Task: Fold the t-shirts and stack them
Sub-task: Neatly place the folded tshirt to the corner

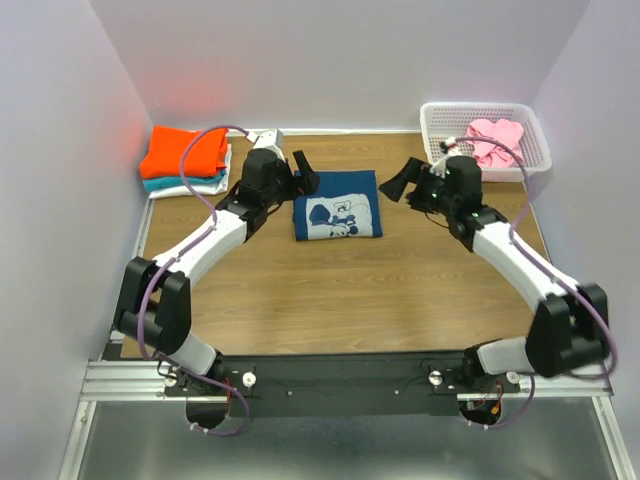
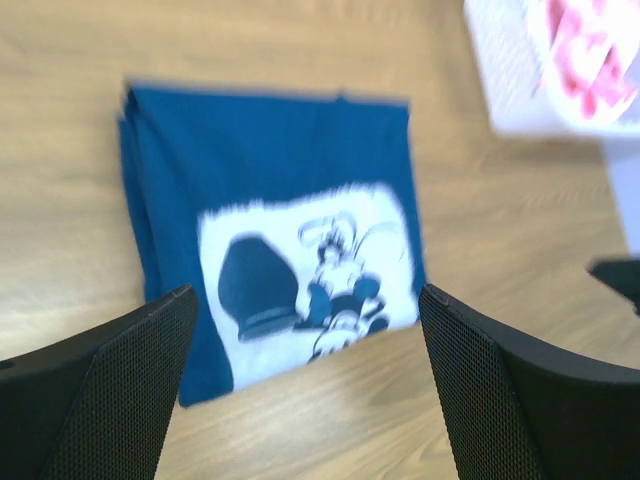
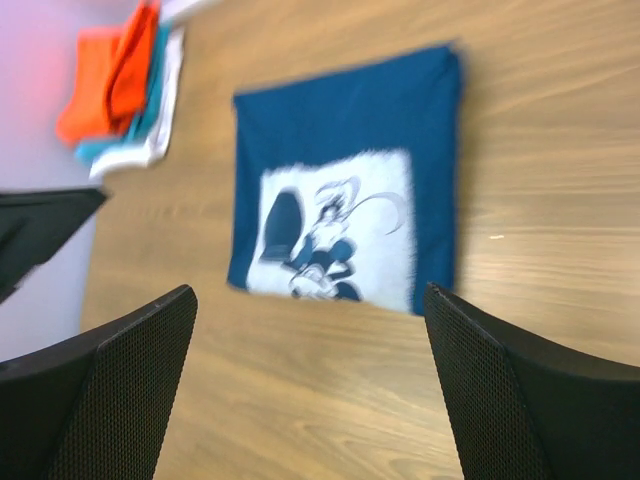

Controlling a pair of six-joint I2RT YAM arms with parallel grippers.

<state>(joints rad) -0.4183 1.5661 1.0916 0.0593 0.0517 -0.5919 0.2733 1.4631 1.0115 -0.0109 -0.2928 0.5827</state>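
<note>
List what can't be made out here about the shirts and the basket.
- The print on the navy t-shirt: blurred in both wrist views and small from the top camera, so its fine details are unclear.
- The stack under the orange t-shirt: the top view shows only thin edges below it, so the count is hidden.
- The pink t-shirt: the basket walls hide its lower part, and the left wrist view crops it at the frame edge.

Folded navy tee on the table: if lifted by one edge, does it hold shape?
Probably not: the navy tee is thin layered cloth, so it likely droops and unfolds. Pushed on the wooden table, its layers may bunch.
</note>
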